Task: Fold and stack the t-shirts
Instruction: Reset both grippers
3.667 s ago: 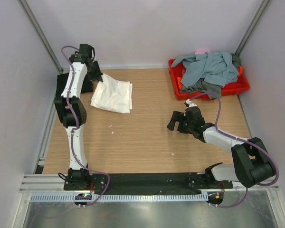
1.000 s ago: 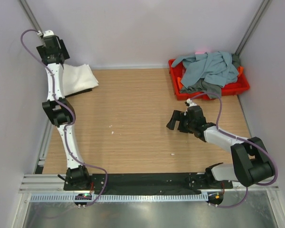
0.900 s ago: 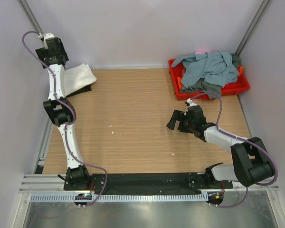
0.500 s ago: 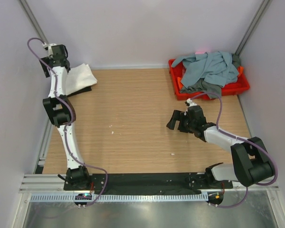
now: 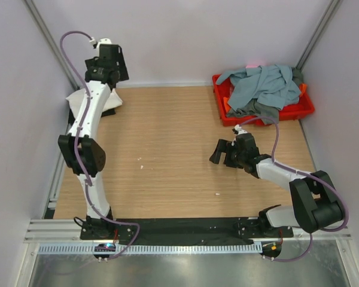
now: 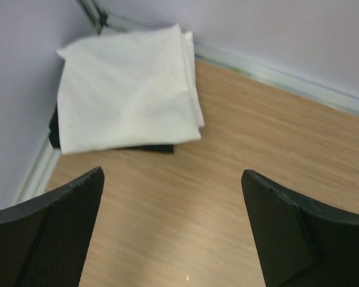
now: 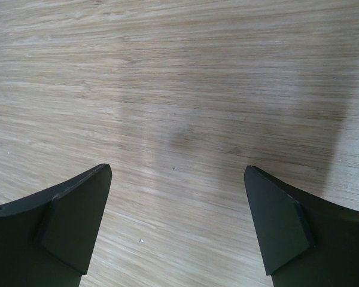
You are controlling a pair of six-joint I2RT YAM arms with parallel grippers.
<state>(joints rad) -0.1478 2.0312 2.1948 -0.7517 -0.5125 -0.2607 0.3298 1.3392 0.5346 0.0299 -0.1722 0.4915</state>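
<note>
Well, my left jaws hang high over the far left corner of the pale wooden bench (image 5: 179,149), spread wide, with nothing between the two black fingers (image 6: 54,233). Below them lies the plain white cloth t-shirt (image 6: 128,89), folded into a rough square. Its far corner sits right where the two walls meet. It rests on a folded black cloth t-shirt (image 6: 152,147), which shows only as a thin dark strip under the white one's near edge and along its left side by the wall. The white shirt's right edge shows its folded layers, and from there bare wood runs off to the right along the foot of the back wall.

My right jaws sit low over the bench, right of the middle, also spread apart. Between their fingers (image 7: 60,221) I see only wood grain and a soft shadow.

In the far right corner, close to both walls, stands the red rectangular plastic tray (image 5: 299,110). A crumpled grey-blue cloth t-shirt (image 5: 260,84) is heaped on it and spills over the rims, and a dark grey cloth t-shirt (image 5: 260,110) hangs over the near rim beneath it.

Between the stack on the left and the tray on the right lies a broad stretch of wood, dotted with a few small white specks (image 5: 140,160). My right arm (image 5: 281,173) lies across its right half.
</note>
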